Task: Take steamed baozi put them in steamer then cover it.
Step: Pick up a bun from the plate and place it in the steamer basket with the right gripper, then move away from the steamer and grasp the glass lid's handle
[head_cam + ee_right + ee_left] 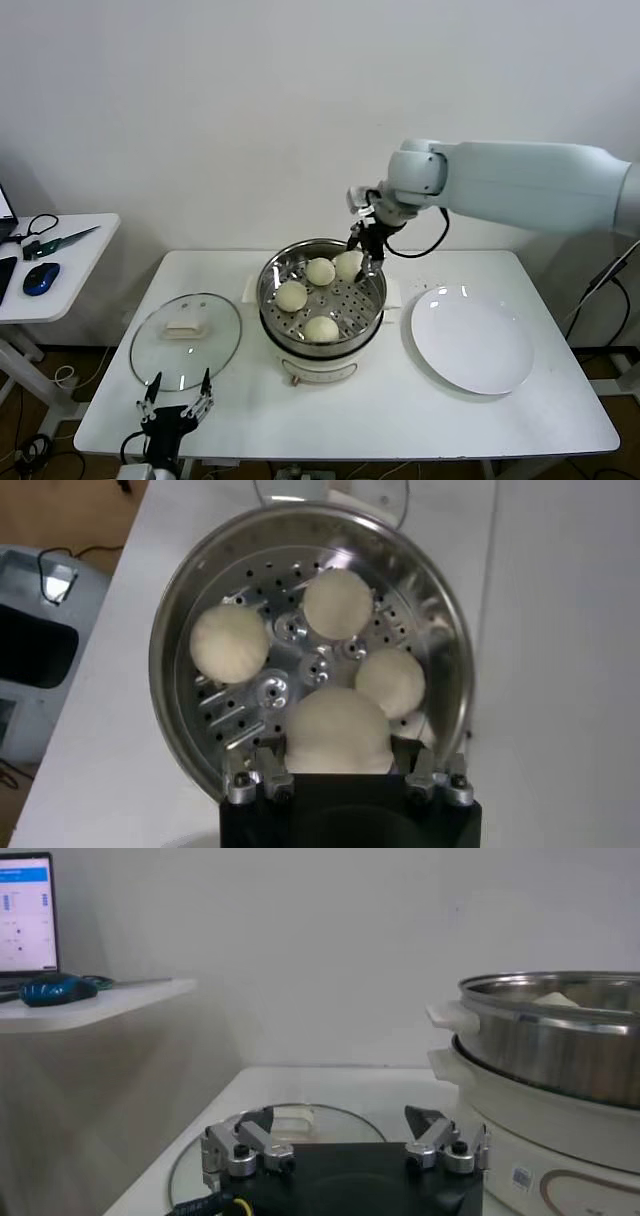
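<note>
Waiting at the table's near edge, the left gripper [176,401] sits with fingers spread, just short of the glass lid [186,340] lying flat on the table [400,420]. Beyond it, the steamer [322,305] holds three buns [321,328] on its perforated tray. At the far rim, the right gripper [362,262] holds the fourth bun [338,730], fingers closed around it. The white plate [471,338] sits bare beside the steamer.

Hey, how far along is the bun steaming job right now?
Three cream-white round buns sit in the shiny steel steamer pot, the plate empty. The right gripper holds the last bun, fingers closed on it. The clear glass lid lies on the table near the open left gripper; covering remains.
</note>
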